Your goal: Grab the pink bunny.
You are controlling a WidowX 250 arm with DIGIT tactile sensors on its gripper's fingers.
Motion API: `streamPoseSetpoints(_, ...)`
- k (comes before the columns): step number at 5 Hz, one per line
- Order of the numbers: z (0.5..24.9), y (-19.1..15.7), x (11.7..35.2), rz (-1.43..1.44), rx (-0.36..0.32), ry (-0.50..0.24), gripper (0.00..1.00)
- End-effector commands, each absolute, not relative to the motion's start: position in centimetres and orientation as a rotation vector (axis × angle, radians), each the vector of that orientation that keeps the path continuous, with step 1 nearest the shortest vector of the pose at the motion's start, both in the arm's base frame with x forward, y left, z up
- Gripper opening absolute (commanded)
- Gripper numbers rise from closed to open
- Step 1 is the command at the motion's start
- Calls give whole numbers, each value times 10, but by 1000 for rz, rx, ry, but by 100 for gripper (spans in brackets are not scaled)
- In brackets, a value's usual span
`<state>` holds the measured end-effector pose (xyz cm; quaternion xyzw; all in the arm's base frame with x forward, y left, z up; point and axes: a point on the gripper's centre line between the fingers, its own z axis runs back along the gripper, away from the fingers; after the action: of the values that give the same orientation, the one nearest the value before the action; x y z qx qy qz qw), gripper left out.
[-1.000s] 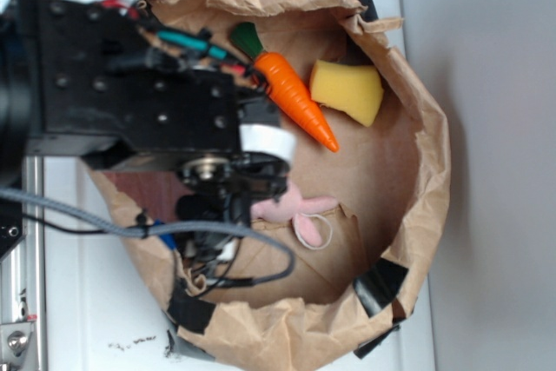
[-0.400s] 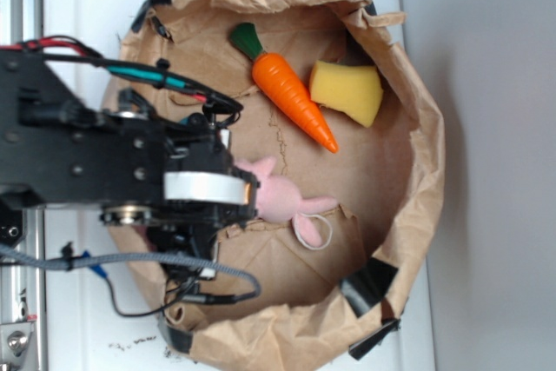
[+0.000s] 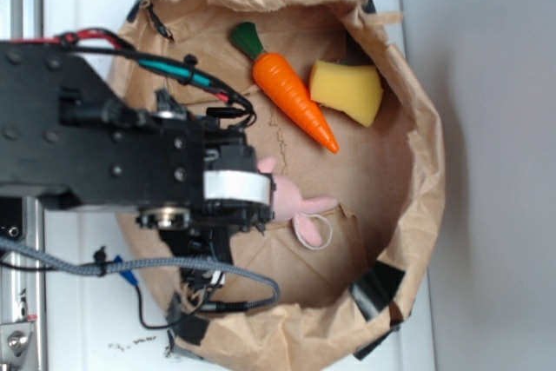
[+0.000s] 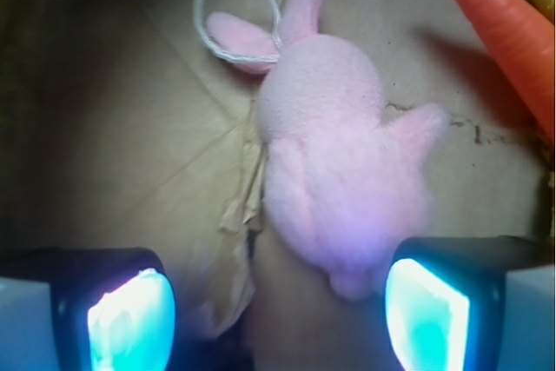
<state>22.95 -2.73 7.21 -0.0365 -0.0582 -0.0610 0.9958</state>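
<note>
Pink bunny lies on the bag floor, carrot at its 2 o'clock. Gripper hovers wide open, empty: approach step. Next, probably shift toward 3 o'clock, descend, close.

We see the exterior view evenly bright and slightly soft. In the wrist view, corners darken, and the fingertips glow, blurred.

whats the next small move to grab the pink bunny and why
Probably shift toward the carrot side, then lower. In the wrist view the open gripper brackets only the lower end of the pink bunny, whose body lies off-centre, close to one finger.
</note>
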Motion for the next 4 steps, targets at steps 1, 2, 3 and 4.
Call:
streamPoseSetpoints(1,86,-24,239,-119,-72,-174,100)
streamPoseSetpoints(2,80,-23,261,-124,-96,-137,100)
streamPoseSetpoints(3,63,-24,287,-90,-72,-135,100)
streamPoseSetpoints(4,45,-21,293,-95,-60,-154,100)
